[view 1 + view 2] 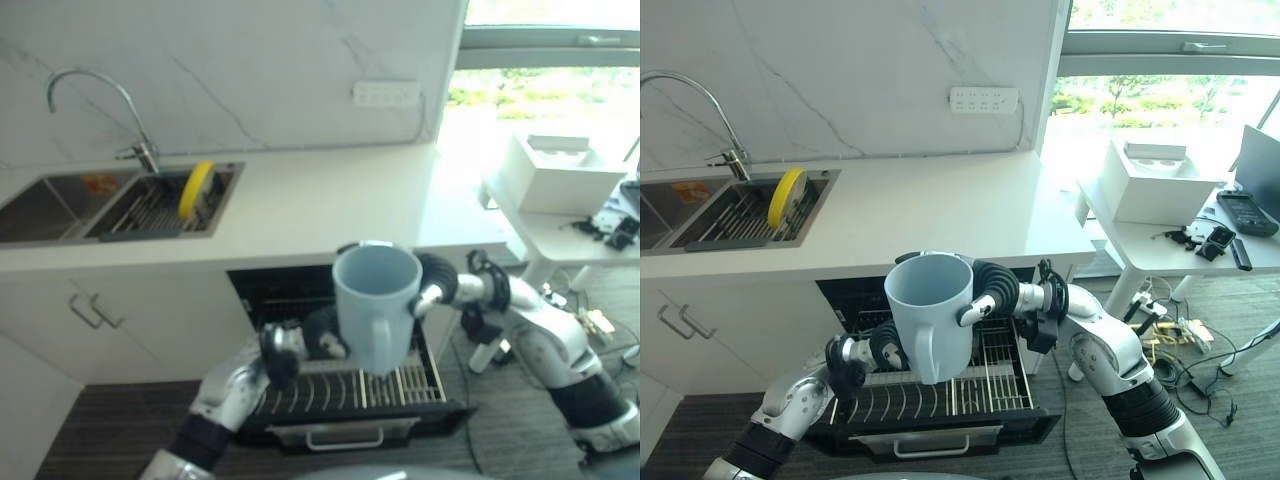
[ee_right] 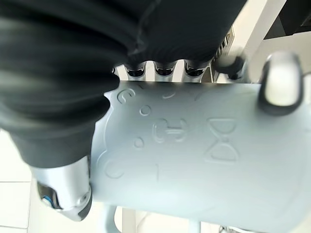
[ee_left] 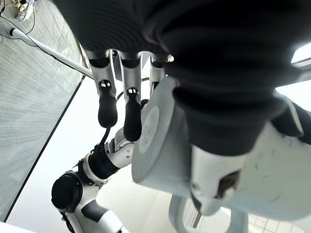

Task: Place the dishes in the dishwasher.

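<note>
A pale blue mug (image 1: 375, 300) hangs in the air above the open dishwasher's pulled-out rack (image 1: 400, 385), mouth up and handle facing me. My right hand (image 1: 995, 285) is shut on its upper side, with the fingers (image 2: 165, 70) over the far wall and the thumb on the near one. My left hand (image 1: 305, 340) is at the mug's lower left. Its fingers (image 3: 131, 116) and thumb are opening, letting go of the mug. A yellow plate (image 1: 196, 188) stands on edge in the sink's drying rack.
The white counter (image 1: 330, 200) runs above the dishwasher, with a double sink (image 1: 50, 205) and faucet (image 1: 90, 85) at the left. A white side table (image 1: 1200, 240) at the right carries a white box (image 1: 1155, 180) and small devices. Cabinet handles (image 1: 95, 312) show at the lower left.
</note>
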You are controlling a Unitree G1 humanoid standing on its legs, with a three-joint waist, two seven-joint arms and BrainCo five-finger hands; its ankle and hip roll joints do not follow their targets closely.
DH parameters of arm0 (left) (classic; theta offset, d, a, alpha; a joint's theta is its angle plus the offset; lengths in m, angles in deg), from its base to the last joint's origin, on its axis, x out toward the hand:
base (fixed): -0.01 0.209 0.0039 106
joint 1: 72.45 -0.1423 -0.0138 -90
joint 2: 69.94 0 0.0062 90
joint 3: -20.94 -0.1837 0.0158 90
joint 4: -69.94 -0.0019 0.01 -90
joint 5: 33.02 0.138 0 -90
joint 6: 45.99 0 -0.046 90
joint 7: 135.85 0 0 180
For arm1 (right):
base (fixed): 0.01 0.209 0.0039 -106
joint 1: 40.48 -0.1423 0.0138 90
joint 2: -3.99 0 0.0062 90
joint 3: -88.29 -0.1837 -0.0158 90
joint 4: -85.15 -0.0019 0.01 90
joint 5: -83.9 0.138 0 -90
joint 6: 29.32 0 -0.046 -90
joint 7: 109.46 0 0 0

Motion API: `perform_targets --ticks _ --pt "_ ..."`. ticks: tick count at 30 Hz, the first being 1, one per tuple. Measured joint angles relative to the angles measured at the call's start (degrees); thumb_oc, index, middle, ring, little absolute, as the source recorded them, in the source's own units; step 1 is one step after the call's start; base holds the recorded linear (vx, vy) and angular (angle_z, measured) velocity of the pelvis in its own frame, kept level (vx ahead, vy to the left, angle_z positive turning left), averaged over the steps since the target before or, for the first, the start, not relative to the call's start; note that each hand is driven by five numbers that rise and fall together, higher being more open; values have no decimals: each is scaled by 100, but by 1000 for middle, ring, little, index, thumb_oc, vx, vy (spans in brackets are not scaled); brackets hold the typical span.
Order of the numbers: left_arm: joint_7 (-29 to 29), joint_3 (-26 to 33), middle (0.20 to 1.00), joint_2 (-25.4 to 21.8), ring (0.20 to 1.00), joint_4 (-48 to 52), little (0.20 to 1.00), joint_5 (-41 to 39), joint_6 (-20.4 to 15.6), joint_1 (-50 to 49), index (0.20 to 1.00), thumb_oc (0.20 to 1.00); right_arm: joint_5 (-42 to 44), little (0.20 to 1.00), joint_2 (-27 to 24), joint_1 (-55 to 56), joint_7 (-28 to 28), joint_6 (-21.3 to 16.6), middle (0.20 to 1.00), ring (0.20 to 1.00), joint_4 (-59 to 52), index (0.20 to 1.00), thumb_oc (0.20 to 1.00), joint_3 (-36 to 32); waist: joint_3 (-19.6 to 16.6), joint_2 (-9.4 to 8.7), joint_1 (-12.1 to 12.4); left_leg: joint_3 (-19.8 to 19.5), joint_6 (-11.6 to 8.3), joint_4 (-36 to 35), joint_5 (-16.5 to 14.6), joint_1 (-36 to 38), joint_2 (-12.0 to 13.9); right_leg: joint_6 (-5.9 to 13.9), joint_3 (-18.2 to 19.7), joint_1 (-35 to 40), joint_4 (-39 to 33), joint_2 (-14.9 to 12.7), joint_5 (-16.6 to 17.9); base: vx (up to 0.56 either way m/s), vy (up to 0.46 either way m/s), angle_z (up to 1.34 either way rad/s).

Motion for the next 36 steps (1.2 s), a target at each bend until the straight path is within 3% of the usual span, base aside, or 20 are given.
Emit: perform_targets --ticks 9,15,18,22,27,32,35,36 --pt "-548 547 1000 -122 1000 -130 1000 12 -49 -423 1000 1000 -346 200 -239 306 -199 -214 200 200 52 200 200 -316 5 2 15 -9 10 0 -8 -6 8 -3 -13 1 -2 -5 -3 0 0 0" --pt "-955 941 1000 -298 1000 -94 1000 2 -230 -490 1000 1000 -643 200 -383 955 -580 -548 200 200 370 200 200 -886 19 -8 47 -12 -1 -1 -22 -14 9 -16 -19 -2 -2 -13 -16 6 -1 0" --pt "-1458 1237 1000 -281 1000 -77 1000 44 -427 -615 1000 1000 -966 200 -386 1182 -869 -715 200 200 376 200 200 -1134 30 -27 61 -20 -10 -1 -34 -21 15 -16 -30 -2 -3 -16 -27 50 9 2" --pt "-2275 1495 1000 -427 1000 -185 1000 1148 -688 -674 1000 1000 -1228 200 -386 1357 -1351 -730 200 200 425 200 200 -1328 31 -24 65 -50 -2 -2 -35 -38 4 -5 -63 4 -3 -40 -31 44 8 5" --pt "-2656 1464 1000 -587 1000 -183 1000 1981 -545 -832 1000 1000 -1456 200 -185 1456 -1900 -737 200 200 593 200 200 -1338 43 -14 88 -132 22 -1 -17 -93 -14 28 -150 5 -4 -66 -54 68 -7 10" --pt "-3157 1206 1000 -661 1000 -100 1000 2637 -453 -834 1000 1000 -1792 200 -62 1658 -2393 -771 200 200 567 200 200 -1290 308 47 90 -136 16 -1 -11 -170 -15 44 -152 -68 -3 -68 -57 -33 -30 0" --pt "-3468 985 1000 -804 1000 -94 1000 3038 -431 -736 1000 1000 -1859 200 -44 1593 -2722 -920 200 200 616 200 200 -1214 455 56 99 -148 -46 2 115 -502 -16 20 -148 -401 -2 -62 30 -321 -42 1" --pt "-3831 640 1000 -1036 1000 -116 1000 3293 -398 -525 1000 1000 -1894 200 -60 1423 -2979 -1121 200 200 687 200 200 -988 524 58 102 -175 -72 33 205 -821 -41 8 -144 -714 -1 -66 97 -223 -50 6"
